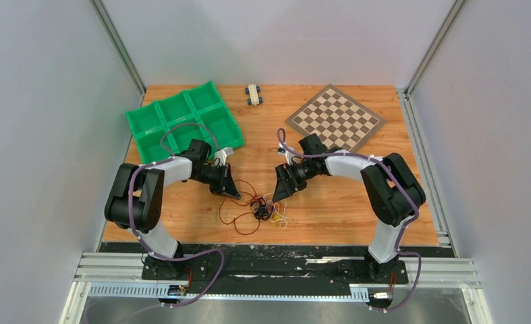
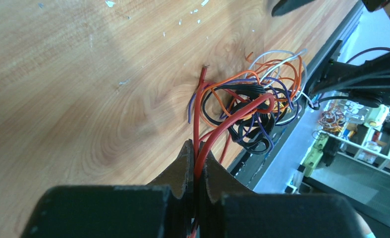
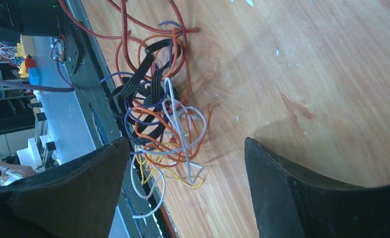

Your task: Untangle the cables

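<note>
cables (image 1: 261, 209) lie in one knotted heap on the tabletop (image 1: 357, 202), near its front edge, between my two arms. they are thin, light and limp: red, orange, black, purple, white and yellow strands looped through each other, so i expect a pull on any one to drag the whole heap rather than slide it free. the left jaws are pinched tight on a red cable (image 2: 198, 111) just outside the knot. the right jaws stand wide over the heap's far side, nothing between them. i judge their best hold is the dense black core (image 3: 150, 84), to pin the heap while the red one draws out. the insulation looks smooth, so a firm pinch matters.
</note>
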Controlling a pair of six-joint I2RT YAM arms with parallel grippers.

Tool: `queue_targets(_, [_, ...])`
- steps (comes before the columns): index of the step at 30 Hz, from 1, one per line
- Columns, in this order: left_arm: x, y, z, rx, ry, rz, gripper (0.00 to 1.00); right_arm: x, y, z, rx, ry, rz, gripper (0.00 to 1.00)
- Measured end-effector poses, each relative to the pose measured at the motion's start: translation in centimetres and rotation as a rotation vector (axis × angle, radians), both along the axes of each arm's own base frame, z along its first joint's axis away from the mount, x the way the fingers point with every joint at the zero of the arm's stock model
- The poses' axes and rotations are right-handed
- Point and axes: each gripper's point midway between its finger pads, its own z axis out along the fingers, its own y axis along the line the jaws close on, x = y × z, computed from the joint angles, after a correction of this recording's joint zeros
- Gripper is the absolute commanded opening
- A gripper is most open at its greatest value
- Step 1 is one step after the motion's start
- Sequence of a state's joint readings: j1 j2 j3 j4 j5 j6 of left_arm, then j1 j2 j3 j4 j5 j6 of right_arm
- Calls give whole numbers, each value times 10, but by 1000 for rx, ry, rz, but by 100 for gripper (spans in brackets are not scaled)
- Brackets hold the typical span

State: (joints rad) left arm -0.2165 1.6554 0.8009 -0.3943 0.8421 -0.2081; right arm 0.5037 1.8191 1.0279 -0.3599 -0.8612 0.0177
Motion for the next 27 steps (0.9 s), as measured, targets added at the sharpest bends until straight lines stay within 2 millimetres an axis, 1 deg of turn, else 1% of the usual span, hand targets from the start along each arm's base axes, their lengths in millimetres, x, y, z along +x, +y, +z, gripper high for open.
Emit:
queue_targets(2, [0,1,-1,10,-7,-3,0,-3,5,-2,2,-2,15,83])
queue_targets(4, [0,2,-2,16,-7,-4,0,-7,10,-7,-4,1,30,74])
queue_targets(5, [0,2,-3,18,-9,-5,0,-8,13,-11,-6,9,38,66])
queue_targets(7, [-1,3,-3,22,-9,-7,0,-9,19,-14,2,25,53,35])
queue_targets(9, [-2,4,-3,30,-13,-12,0,-7,21,-20,-13,13,60,7])
queue_targets(10, [-3,6,-2,37,-17,-15,0,-7,19,-23,-29,7,61,1])
queue_targets(13, [-7,9,12,45,-66,-32,0,-8,4,-28,-84,0,60,0])
queue_targets(14, [-7,12,19,45,-96,-38,0,-6,-3,-27,-98,-6,52,0])
queue_targets(16, [-6,17,39,44,-183,-50,0,5,-23,-17,-114,-32,17,0])
queue_targets(18, [-4,25,60,49,-276,-58,0,25,-51,1,-115,-87,-58,0])
queue_targets(19, [-1,30,70,53,-321,-56,0,36,-69,13,-114,-125,-106,0])
queue_targets(20, [2,36,79,58,-364,-47,0,51,-92,28,-115,-177,-168,0])
queue_targets(21, [5,42,86,65,-395,-39,0,57,-103,36,-116,-210,-196,0])
queue_targets(22, [8,50,92,73,-422,-25,0,65,-120,46,-121,-247,-238,0])
queue_targets(23, [8,58,98,86,-451,-21,0,70,-135,53,-128,-275,-272,0])
queue_targets(24, [11,66,99,99,-456,1,0,72,-149,58,-141,-294,-297,0])
queue_targets(26, [12,84,99,128,-464,31,0,72,-170,62,-163,-308,-326,0])
queue_targets(27, [12,93,98,146,-461,49,0,71,-175,62,-171,-308,-332,0])
